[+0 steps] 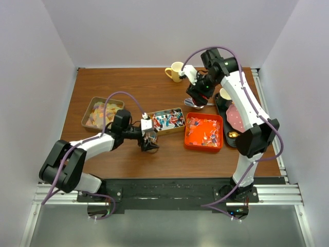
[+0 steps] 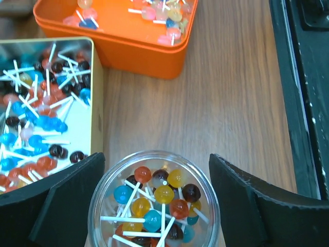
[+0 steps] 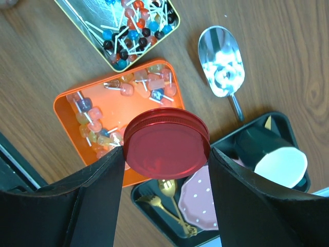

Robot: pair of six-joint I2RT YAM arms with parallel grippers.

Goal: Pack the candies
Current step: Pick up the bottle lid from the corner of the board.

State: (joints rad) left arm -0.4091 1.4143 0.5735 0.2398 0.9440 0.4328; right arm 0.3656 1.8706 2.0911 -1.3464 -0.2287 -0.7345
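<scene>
Capping stage, judged: the left gripper clasps a clear round jar filled with multicoloured stick candies. The right gripper, at 1 o'clock and well apart, pinches a round red metal lid. The next move calls for centring the lid, level, over the jar mouth.
</scene>
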